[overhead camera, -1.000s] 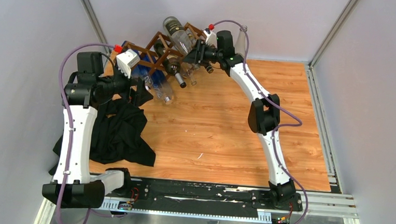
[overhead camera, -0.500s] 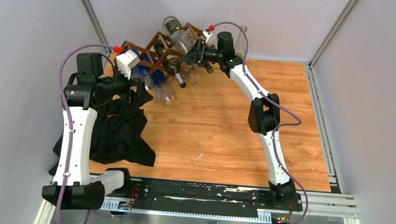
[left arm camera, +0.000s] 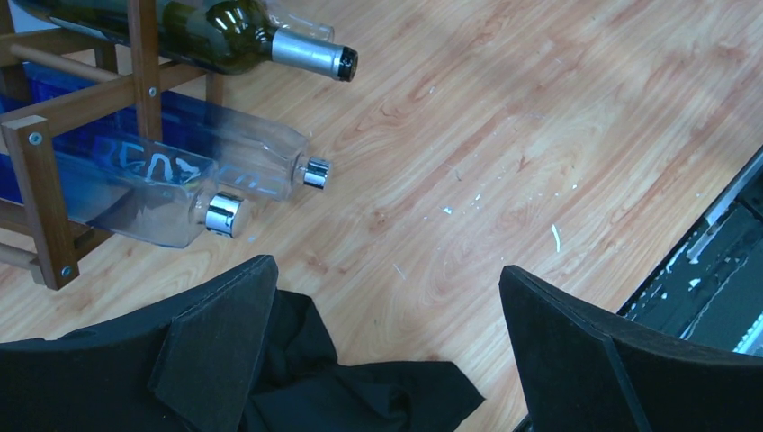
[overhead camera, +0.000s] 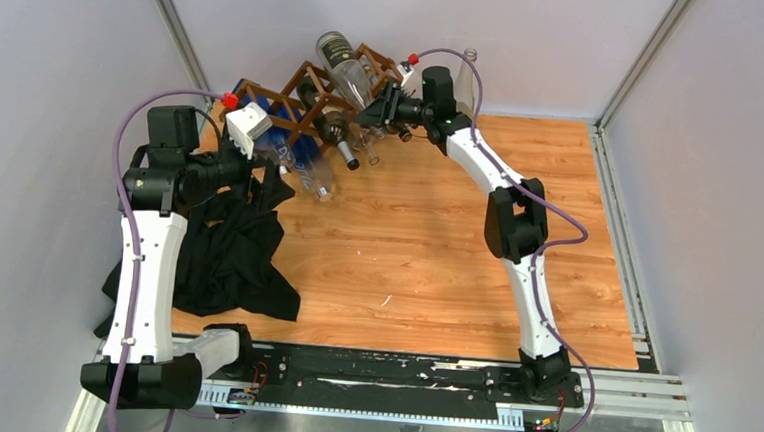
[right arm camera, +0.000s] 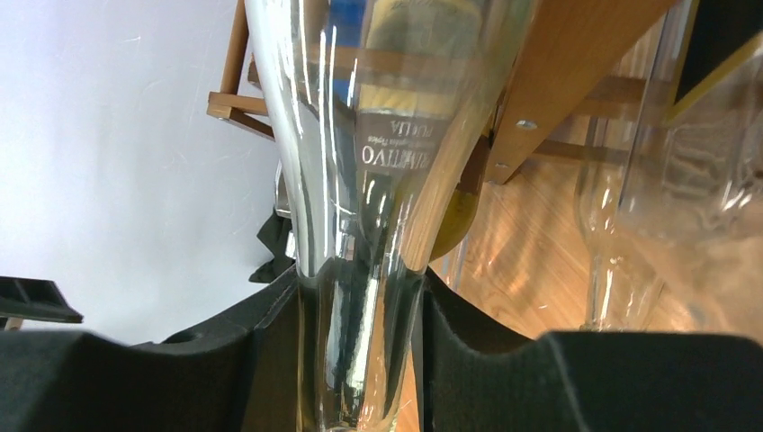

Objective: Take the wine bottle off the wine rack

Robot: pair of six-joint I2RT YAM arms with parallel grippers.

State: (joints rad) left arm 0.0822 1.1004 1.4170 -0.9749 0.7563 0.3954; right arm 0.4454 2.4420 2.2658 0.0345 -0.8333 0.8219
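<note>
The dark brown wine rack (overhead camera: 283,98) stands at the back left of the table, and its slats show in the right wrist view (right arm camera: 549,81). A clear glass wine bottle (overhead camera: 345,65) lies tilted in the rack's top right cell. My right gripper (overhead camera: 378,110) is shut on its neck (right arm camera: 360,342), and the pads (right arm camera: 270,360) press on both sides of the glass. My left gripper (left arm camera: 387,270) hangs open over a black cloth (left arm camera: 360,396), in front of the rack's left end (left arm camera: 45,198), with nothing in it.
A dark green bottle (left arm camera: 225,22) and two clear bottles with chrome caps (left arm camera: 261,157) lie in lower cells, necks pointing onto the table. More clear glass (right arm camera: 621,225) stands right of the held neck. The black cloth (overhead camera: 226,252) covers the left floor. Grey walls enclose the back and sides.
My right gripper has shut on the clear bottle's neck and moved slightly to the right. The left arm has barely moved.
</note>
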